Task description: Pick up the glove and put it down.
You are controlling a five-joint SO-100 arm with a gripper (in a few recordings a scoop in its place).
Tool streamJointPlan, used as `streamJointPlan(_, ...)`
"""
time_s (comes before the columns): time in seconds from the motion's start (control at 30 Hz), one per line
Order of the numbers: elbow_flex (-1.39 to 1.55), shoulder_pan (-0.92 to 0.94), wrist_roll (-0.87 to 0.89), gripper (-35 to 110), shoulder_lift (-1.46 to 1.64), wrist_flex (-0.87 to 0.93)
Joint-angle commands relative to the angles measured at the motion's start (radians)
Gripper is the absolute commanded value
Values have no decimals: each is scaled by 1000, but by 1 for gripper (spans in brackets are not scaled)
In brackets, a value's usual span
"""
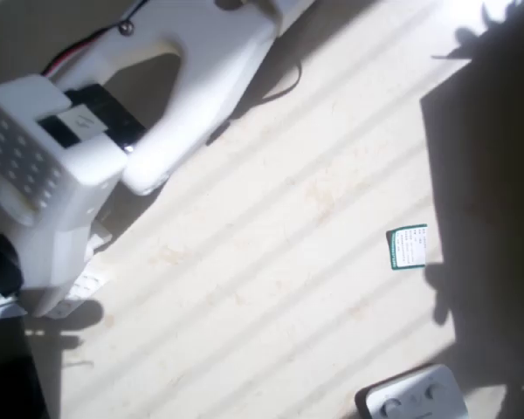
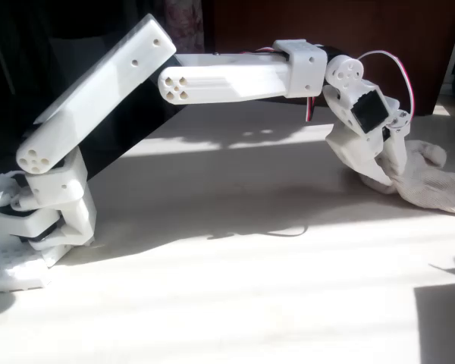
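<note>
Where the overhead view looks down, the white plastic robot arm (image 1: 113, 113) takes up the upper left of the frame, its boxy perforated housing at the left edge with red and black wires running along its top. On the pale cream sunlit table (image 1: 271, 288), striped with light and shade, a small green-and-white card (image 1: 408, 247) lies at centre right, just beside a large dark shadow covering the right side. At the bottom right edge sits a grey-white plastic device with round buttons (image 1: 415, 400), partly cut off by the frame.

While the fixed view looks from the side, the arm's base stands at the lower left and its two long links fold up and across to the upper right. There the white two-finger gripper (image 2: 387, 178) points down onto the cream-beige knitted fabric glove (image 2: 432, 178), which lies lumpy on the table at the right edge of the frame. The fingertips touch the glove's left end; whether they are clamped on the fabric or merely resting against it I cannot tell.
</note>
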Motion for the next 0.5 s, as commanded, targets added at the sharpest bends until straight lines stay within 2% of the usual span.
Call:
streamJointPlan(0.0,-31,26,-9,0,87,8)
streamJointPlan(0.17,-31,57,-9,0,176,18)
streamJointPlan(0.47,-31,133,-9,0,319,181)
